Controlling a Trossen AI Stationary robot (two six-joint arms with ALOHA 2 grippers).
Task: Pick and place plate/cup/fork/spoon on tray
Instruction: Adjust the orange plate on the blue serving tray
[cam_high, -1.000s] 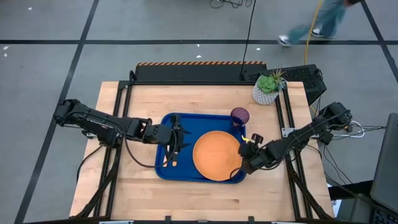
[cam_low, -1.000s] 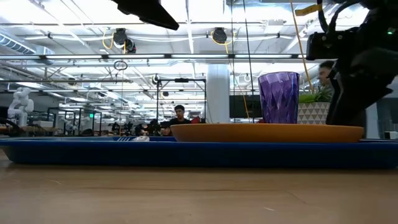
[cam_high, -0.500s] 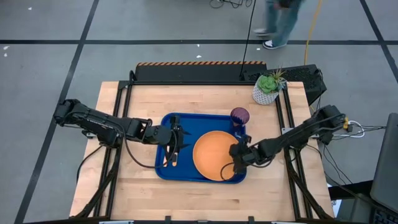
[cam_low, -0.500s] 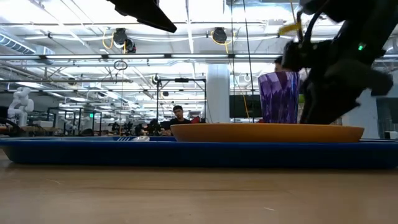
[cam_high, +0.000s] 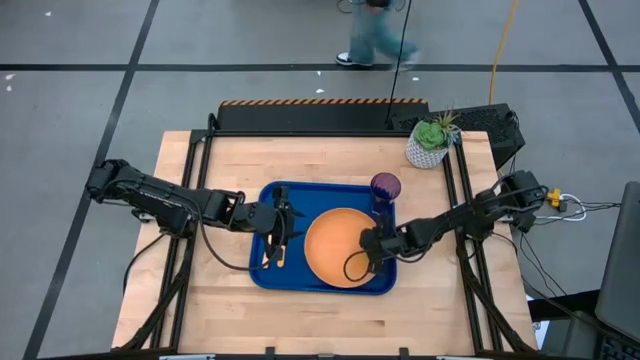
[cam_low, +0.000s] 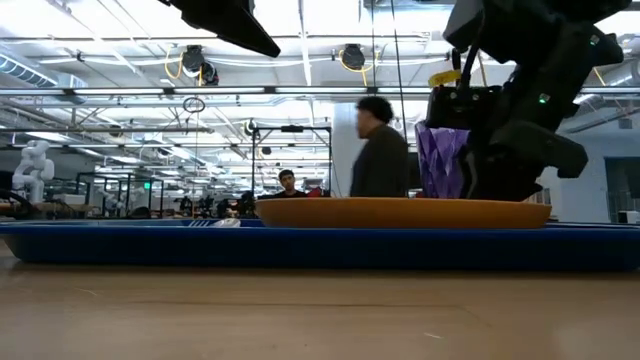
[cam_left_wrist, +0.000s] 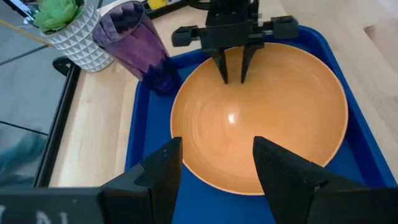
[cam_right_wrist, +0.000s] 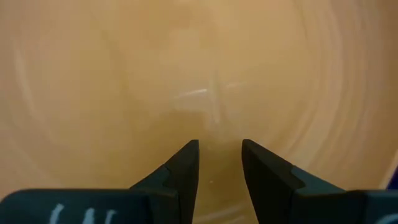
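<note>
Wooden table (cam_high: 320, 160), plate (cam_high: 335, 250) on tray (cam_high: 262, 275)

I am looking into a robotics lab or industrial test hall. Beyond the wooden table (cam_high: 230, 160) a wide open floor is stretching away under exposed ceiling pipes and strip lights (cam_low: 150, 45), with metal frames and other rigs (cam_low: 290, 150) standing about. Black tape lines (cam_high: 200, 67) are marking the grey floor, and people (cam_low: 378, 150) are walking or sitting nearby.

The right gripper (cam_low: 505, 150) hides the right edge of the cup (cam_low: 438, 160) in the low view.
</note>
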